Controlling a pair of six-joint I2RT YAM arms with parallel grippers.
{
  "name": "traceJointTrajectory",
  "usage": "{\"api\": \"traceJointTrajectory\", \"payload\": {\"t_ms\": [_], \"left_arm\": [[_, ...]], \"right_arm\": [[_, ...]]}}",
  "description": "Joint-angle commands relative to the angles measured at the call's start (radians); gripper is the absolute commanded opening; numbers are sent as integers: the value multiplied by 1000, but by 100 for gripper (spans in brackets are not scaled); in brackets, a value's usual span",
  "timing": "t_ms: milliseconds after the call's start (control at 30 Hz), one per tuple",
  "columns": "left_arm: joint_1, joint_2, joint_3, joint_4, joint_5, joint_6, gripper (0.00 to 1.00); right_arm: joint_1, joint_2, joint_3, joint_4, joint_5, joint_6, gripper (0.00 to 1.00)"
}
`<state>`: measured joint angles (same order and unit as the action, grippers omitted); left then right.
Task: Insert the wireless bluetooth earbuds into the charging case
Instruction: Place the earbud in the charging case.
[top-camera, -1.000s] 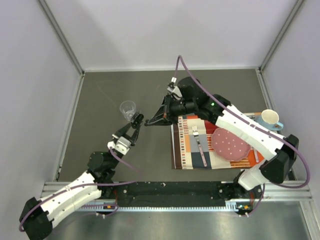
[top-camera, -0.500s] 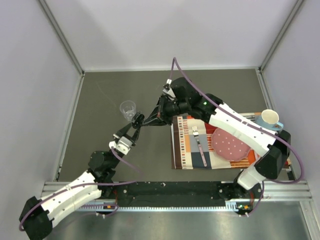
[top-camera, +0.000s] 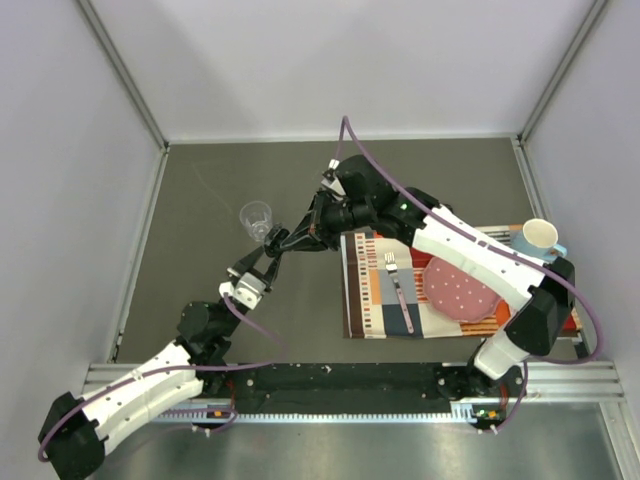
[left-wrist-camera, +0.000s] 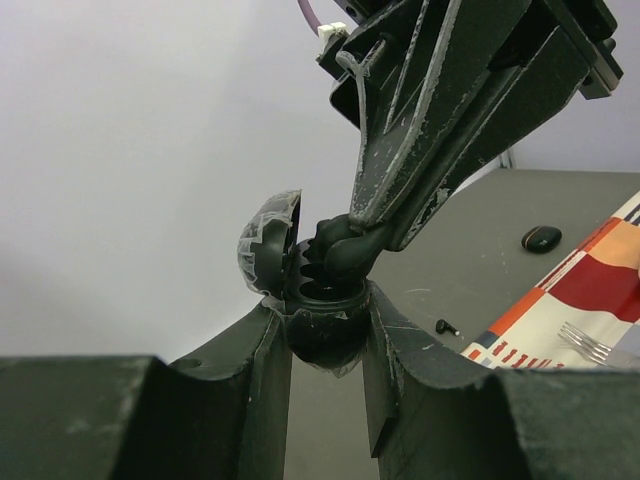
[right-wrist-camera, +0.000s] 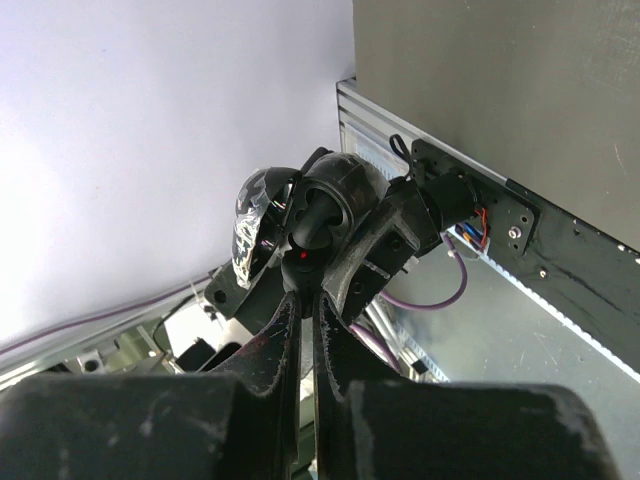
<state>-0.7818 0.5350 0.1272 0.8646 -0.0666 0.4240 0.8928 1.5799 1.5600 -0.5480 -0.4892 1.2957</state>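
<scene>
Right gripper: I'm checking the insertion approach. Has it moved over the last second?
Yes. The right gripper has moved left, away from the placemat, toward the clear cup.

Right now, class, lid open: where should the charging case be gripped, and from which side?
Grip the charging case by its rounded body, from the base end, a finger each side, as the left gripper does. That leaves the lid and open mouth clear for the right gripper.

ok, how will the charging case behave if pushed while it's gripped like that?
The charging case looks rounded and glossy, held by the left gripper at two sides only: may twist or slip. Its open lid seems thin, likely flexes.
</scene>
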Motion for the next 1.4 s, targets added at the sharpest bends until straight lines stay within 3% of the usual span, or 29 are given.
{"api": "traceJointTrajectory", "payload": {"t_ms": [0, 267, 1233, 1333, 1367], "left_arm": [[-2, 2, 29, 48, 22, 16, 0], [-4, 5, 31, 48, 24, 16, 0], [-4, 26, 38, 116, -16, 44, 0], [-4, 28, 38, 120, -16, 44, 0], [-4, 29, 38, 120, -13, 45, 0]], "right_arm": [[14, 6, 34, 46, 17, 22, 0], [14, 12, 26, 53, 17, 27, 0], [46, -46, -49, -18, 241, 70, 0], [46, -43, -51, -17, 239, 70, 12], [46, -41, -49, -15, 239, 70, 25]]}}
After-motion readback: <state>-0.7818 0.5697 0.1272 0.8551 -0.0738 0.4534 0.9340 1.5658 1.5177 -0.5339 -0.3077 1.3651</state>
